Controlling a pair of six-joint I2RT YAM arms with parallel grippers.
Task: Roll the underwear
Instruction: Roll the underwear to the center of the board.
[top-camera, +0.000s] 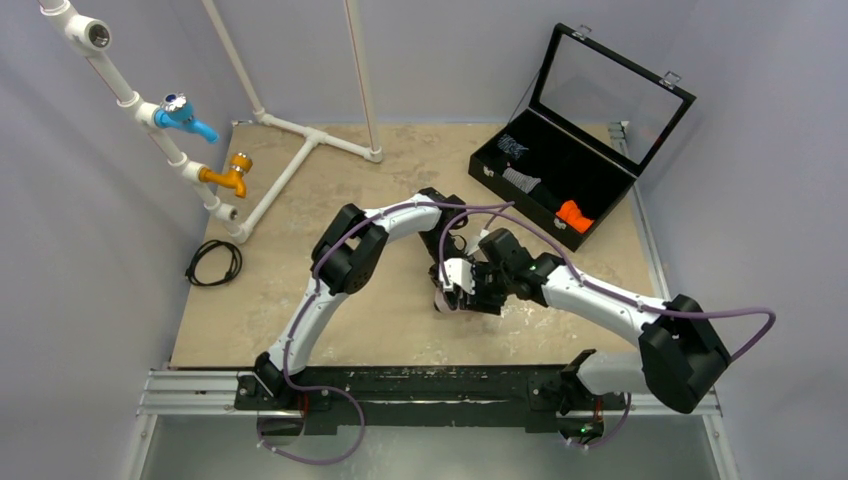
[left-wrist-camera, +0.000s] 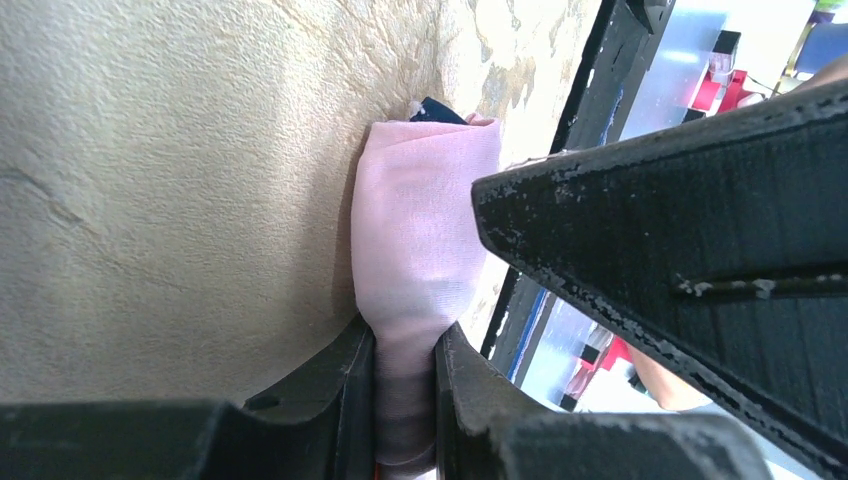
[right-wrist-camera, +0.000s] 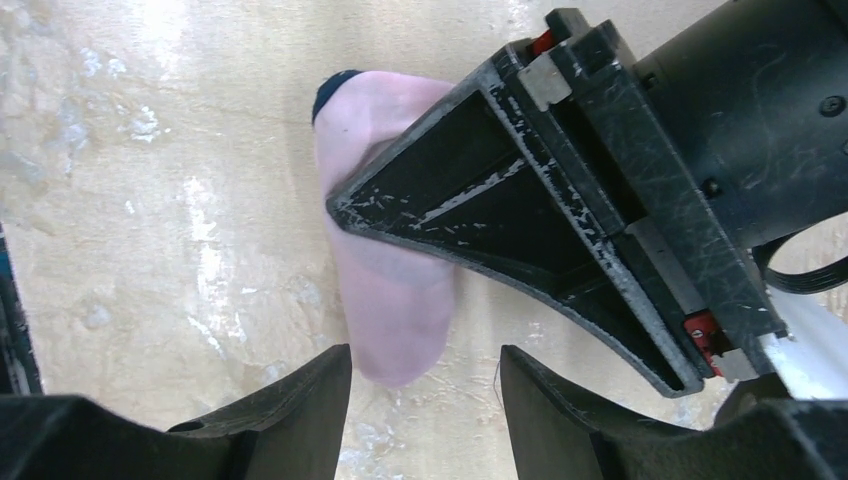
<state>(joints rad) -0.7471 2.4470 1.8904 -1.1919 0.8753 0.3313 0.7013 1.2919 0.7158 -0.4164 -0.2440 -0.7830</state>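
Observation:
The underwear (left-wrist-camera: 420, 220) is a pale pink rolled bundle lying on the beige table, with dark navy trim at its far end (right-wrist-camera: 330, 92). My left gripper (left-wrist-camera: 405, 350) is shut on one end of it, the fabric pinched between both fingers. In the right wrist view the left gripper's fingers (right-wrist-camera: 500, 200) lie across the roll (right-wrist-camera: 390, 310). My right gripper (right-wrist-camera: 425, 375) is open, its fingertips on either side of the roll's near end and not touching it. In the top view both grippers, left (top-camera: 452, 285) and right (top-camera: 478, 290), meet at mid-table and hide most of the roll.
An open black case (top-camera: 600, 185) stands at the back right, holding an orange rolled cloth (top-camera: 574, 214) and a grey-striped rolled cloth (top-camera: 521, 180). A white pipe frame with taps (top-camera: 235, 175) stands at the back left, with a coiled black cable (top-camera: 213, 262) beside it.

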